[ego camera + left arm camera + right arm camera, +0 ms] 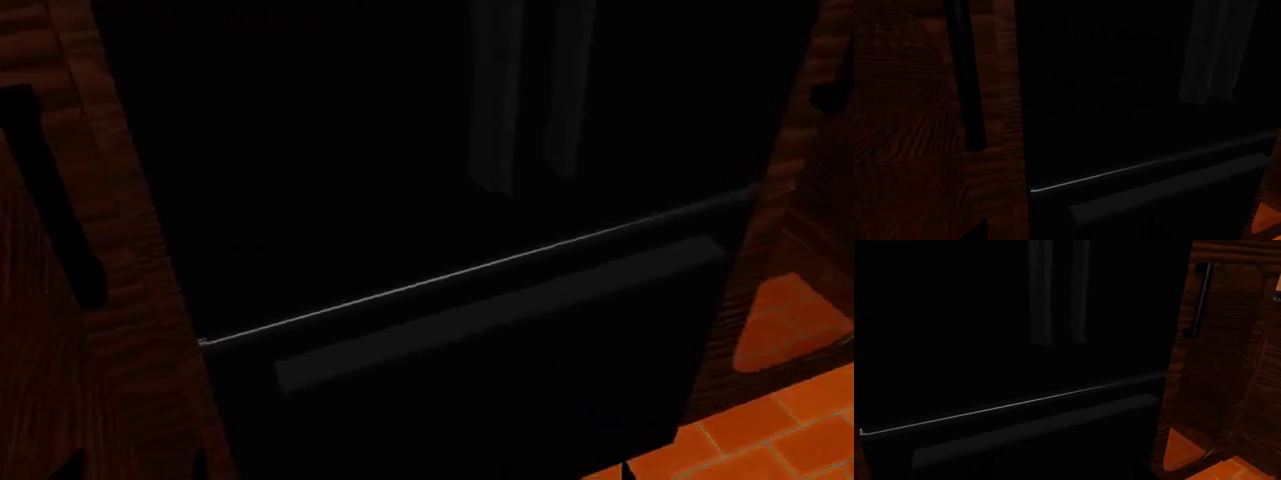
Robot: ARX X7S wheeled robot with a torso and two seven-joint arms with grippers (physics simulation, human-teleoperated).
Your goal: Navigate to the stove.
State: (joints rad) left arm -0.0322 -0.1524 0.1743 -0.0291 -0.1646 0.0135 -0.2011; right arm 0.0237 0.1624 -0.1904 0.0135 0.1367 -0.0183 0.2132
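Glossy black fridge (pixel 400 180), dark grained wood cabinets (pixel 1227 365) with matt black handles (pixel 966 75), orange tiled floor (pixel 774 430)

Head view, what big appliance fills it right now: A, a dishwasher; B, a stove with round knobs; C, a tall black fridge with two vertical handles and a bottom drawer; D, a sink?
C: the fridge shows two vertical handles above a bottom drawer, with wood cabinets beside it and no knobs or oven window in sight.
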